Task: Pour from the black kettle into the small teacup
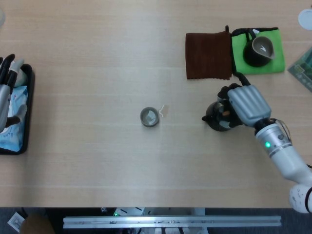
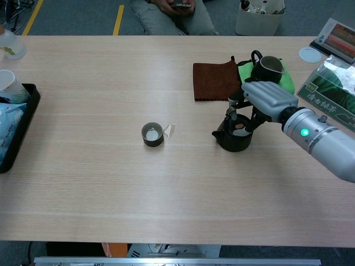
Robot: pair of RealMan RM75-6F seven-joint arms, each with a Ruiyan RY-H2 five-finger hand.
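Right of small teacup [image 2: 152, 134]: right hand [image 2: 268, 98] grips black kettle [image 2: 235, 137].

A matt pale wood-grain table [image 1: 97, 63] carries a glossy black kettle [image 2: 233, 139], beside soft brown cloth [image 2: 212, 81].

Bright, even overhead light; the pale wooden table [image 1: 97, 58] shows only soft, short shadows, no glare, and both views stay sharp.
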